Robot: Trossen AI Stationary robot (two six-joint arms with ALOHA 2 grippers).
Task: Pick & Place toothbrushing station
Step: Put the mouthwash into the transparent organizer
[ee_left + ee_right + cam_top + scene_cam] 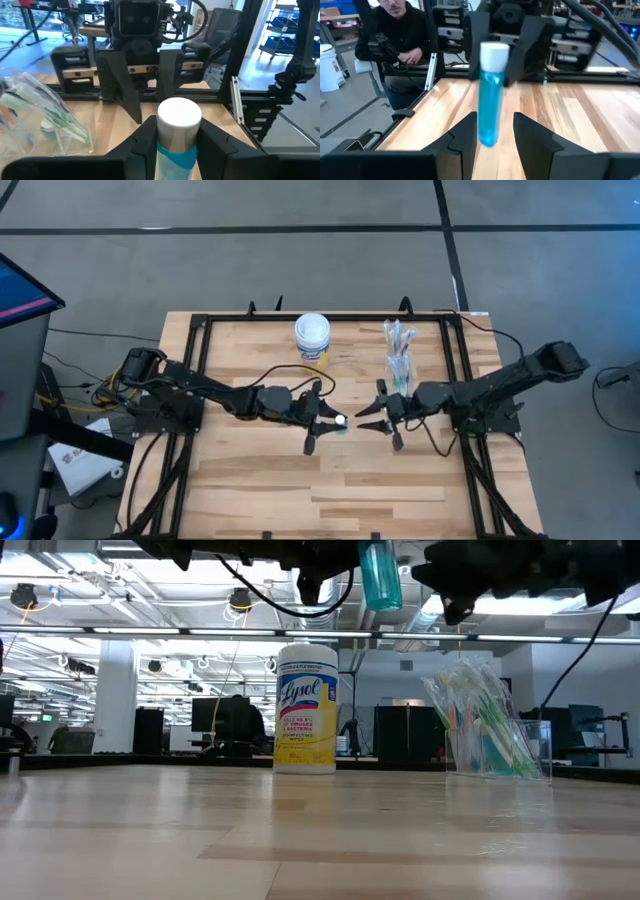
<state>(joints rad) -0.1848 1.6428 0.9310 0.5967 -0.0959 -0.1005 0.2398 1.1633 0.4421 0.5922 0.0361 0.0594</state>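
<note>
A small blue tube (489,107) with a white cap (179,116) hangs upright above the middle of the table, and my left gripper (333,421) is shut on it. My right gripper (366,420) faces it from the table's right, open. In the right wrist view its two fingers stand on either side of the tube's lower end without touching it. A clear cup (400,368) of white, blue and green toothbrushes (490,720) stands on its base at the far right. All the toothbrushes stand in it. My left gripper pinches the tube's upper part, just below the white cap (176,152), between its two fingers (145,142). The fingers come level from the table's left. The tube stands upright with its cap up, hangs below the fingers and is lifted clear of the table (380,580).
A white-lidded, yellow-labelled canister (312,338) stands at the table's far middle. A black frame (200,330) runs round the wooden tabletop. A person (395,35) sits beyond the table's left side. Bare wood (330,490) lies toward the near edge.
</note>
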